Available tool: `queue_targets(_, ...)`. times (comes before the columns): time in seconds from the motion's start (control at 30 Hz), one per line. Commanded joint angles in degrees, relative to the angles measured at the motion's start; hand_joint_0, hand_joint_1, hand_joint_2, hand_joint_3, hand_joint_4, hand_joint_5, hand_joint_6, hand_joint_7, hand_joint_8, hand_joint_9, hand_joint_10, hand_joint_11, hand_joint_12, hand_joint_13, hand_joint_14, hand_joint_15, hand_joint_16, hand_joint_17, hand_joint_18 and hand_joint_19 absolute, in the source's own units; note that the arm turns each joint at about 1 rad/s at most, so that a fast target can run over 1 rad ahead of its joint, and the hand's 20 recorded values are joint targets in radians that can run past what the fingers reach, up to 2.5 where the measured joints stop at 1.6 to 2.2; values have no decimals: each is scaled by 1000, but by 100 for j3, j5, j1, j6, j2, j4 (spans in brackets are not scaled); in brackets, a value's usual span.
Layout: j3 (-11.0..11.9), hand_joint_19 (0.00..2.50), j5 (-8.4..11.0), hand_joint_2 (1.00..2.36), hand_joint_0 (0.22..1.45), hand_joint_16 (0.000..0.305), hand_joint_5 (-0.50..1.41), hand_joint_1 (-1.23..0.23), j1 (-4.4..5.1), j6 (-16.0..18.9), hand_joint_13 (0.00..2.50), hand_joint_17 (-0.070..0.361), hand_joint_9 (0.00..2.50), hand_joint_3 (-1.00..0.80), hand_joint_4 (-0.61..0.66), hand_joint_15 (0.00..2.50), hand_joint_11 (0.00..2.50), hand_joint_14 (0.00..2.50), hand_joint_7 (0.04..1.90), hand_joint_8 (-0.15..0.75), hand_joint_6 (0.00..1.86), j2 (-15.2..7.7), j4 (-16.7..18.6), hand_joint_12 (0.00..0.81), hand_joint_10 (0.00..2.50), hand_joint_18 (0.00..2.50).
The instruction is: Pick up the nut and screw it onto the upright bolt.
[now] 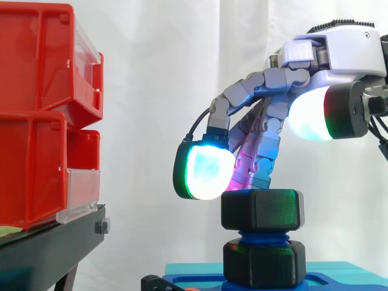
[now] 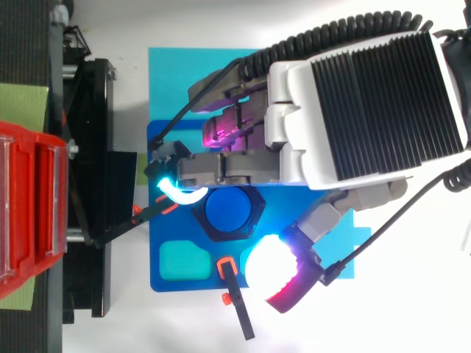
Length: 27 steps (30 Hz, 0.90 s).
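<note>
A black hex nut (image 1: 261, 209) sits on top of the upright blue bolt (image 2: 231, 209), whose thread (image 1: 262, 235) shows beneath it. A second black nut (image 1: 264, 262) sits lower, at the bolt's foot on the blue base plate (image 2: 159, 282). My hand (image 1: 345, 60) arches over the bolt from the right. Two bent fingers (image 1: 257, 163) hang down behind the top nut. A green-white fingertip (image 1: 206, 171) hangs just left of the nut and a little above it. The thumb pad (image 1: 312, 115) stays high and to the right, clear of the nut. Nothing is pinched.
Red bins (image 1: 36, 121) stack on a black stand (image 1: 54, 242) to the left. The base plate lies on a teal sheet (image 2: 169, 73) and has a teal recess (image 2: 184, 261). A black clip with orange parts (image 2: 235, 301) juts off the plate's near edge.
</note>
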Motion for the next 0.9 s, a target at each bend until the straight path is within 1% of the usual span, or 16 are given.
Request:
queue_targets(0.0,-15,91,-12,1000,521,15,-55,-308,4,12,946,34,1211,-500,213,0,0,0,754,241,503,-3,-1,154,0,667)
queue_targets(0.1,-6,89,-30,1000,521,15,-51,-309,-22,-5,947,34,1211,-500,221,0,0,0,768,239,503,-3,-18,153,0,669)
queue_targets(0.17,-6,94,-30,1000,521,15,-48,-309,-22,-5,947,34,1214,-500,216,0,0,0,784,243,503,6,-18,151,0,671)
queue_targets(0.2,-15,93,-56,1000,521,15,-45,-309,-40,-5,949,34,1217,-500,222,0,0,0,789,244,503,-3,-27,154,0,671)
queue_targets(0.37,-24,101,-56,1000,521,15,-25,-306,-58,-14,960,34,1231,-500,237,0,0,0,879,244,504,6,-45,153,0,678)
queue_targets(0.4,-103,102,-65,1000,523,15,-19,-303,-66,-5,963,34,1250,-500,246,0,0,0,929,245,505,6,-1,153,0,682)
queue_targets(0.47,-156,107,-82,1000,524,15,3,-299,-75,-5,974,33,1261,-500,243,0,0,0,1045,249,505,6,78,150,0,692)
queue_targets(0.53,-156,114,-82,1000,526,15,9,-297,-84,-5,1000,33,1275,-500,237,0,0,0,1093,255,505,6,87,153,0,706)
queue_targets(0.6,-156,127,-82,1000,534,14,30,-294,-93,-5,1016,31,1314,-500,183,0,0,0,1293,254,504,6,78,146,0,733)
queue_targets(0.63,-156,125,-91,1000,534,13,32,-294,-93,-5,1018,30,1315,-500,183,0,0,0,1308,254,505,6,78,147,0,735)
queue_targets(0.7,-156,134,-109,1000,538,13,49,-292,-110,-5,1043,29,1353,-500,135,0,0,0,1408,250,504,6,69,138,0,776)
queue_targets(0.73,-156,134,-109,1000,539,12,53,-293,-119,-5,1051,28,1359,-500,127,0,0,0,1419,251,504,6,69,138,0,787)
queue_targets(0.87,-156,167,-179,1000,541,12,68,-300,-198,-14,1104,27,1429,-500,88,0,0,0,1540,256,502,6,61,133,0,847)
